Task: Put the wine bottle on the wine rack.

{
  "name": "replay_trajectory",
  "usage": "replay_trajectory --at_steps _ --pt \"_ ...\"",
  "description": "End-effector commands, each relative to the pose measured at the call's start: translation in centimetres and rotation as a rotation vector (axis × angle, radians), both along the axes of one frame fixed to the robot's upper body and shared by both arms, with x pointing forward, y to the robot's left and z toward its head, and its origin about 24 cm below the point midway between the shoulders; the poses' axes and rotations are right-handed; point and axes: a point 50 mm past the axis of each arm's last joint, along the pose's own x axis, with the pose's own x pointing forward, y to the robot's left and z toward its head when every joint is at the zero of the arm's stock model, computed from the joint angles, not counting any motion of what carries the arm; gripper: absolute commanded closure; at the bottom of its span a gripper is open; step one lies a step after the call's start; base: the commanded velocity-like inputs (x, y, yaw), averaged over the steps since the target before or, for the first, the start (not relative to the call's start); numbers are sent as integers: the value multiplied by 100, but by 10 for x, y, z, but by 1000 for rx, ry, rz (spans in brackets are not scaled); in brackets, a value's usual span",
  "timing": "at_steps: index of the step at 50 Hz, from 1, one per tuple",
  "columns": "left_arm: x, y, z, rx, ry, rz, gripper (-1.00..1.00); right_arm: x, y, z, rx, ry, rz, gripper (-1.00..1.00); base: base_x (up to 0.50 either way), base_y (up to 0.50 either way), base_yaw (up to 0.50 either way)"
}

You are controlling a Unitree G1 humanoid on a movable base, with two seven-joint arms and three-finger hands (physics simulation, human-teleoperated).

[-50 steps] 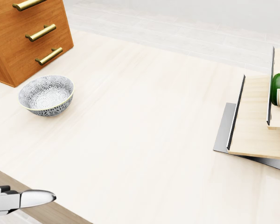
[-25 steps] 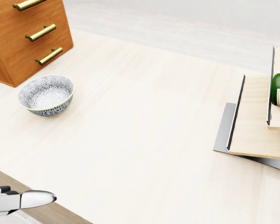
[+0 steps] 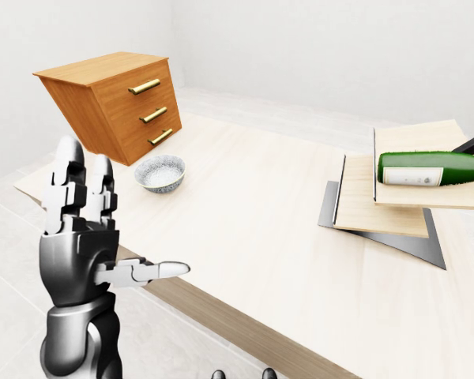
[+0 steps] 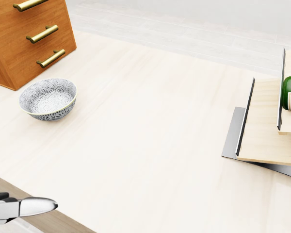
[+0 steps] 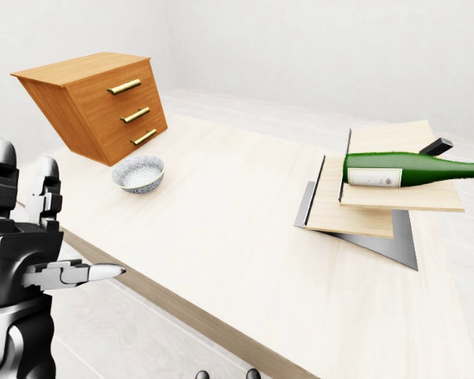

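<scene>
On the right, wine bottle (image 5: 411, 169) lay flat on wine rack (image 5: 395, 197), so we kept left hand (image 3: 83, 237) raised w/ fingers spread wide, empty.

— What sort of room is it?

— Plain and bright. Pale grey-white walls (image 3: 316, 55) all round, evenly lit, with soft shadows only.

— And the floor?

— Light tiles (image 3: 8, 260), with faint joints, showing at the near left below the table edge.

— Furniture?

— A long table (image 5: 245, 237) with a pale wood top and a darker wood edge along its near side. At its far left stands a brown wooden drawer chest (image 3: 114, 103) with three brass handles.
</scene>
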Motion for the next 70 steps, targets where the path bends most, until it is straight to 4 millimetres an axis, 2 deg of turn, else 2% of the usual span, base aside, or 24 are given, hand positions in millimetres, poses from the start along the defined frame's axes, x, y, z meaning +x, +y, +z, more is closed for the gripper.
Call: replay_trajectory --at_steps 1,14,30,41,54,70 --pt "0 -1 3 2 -18 -5 -100 -21 -1 24 -45 -73 -41 -100 0 0 0" --pt "-1 -3 7 6 -37 -10 -100 -38 2 47 -92 -152 -72 -100 0 0 0" --pt "-6 -4 13 13 -70 -12 -100 -57 26 97 -140 -355 -47 -100 0 0 0" --pt "-4 -6 10 12 -53 -18 -100 -61 54 129 -147 -479 49 -100 0 0 0" --pt "-4 -6 8 13 -39 -20 -100 -59 80 145 -140 -524 155 -100 0 0 0" --pt "-6 -5 8 12 -42 -19 -100 -73 125 176 -219 -628 379 -100 0 0 0"
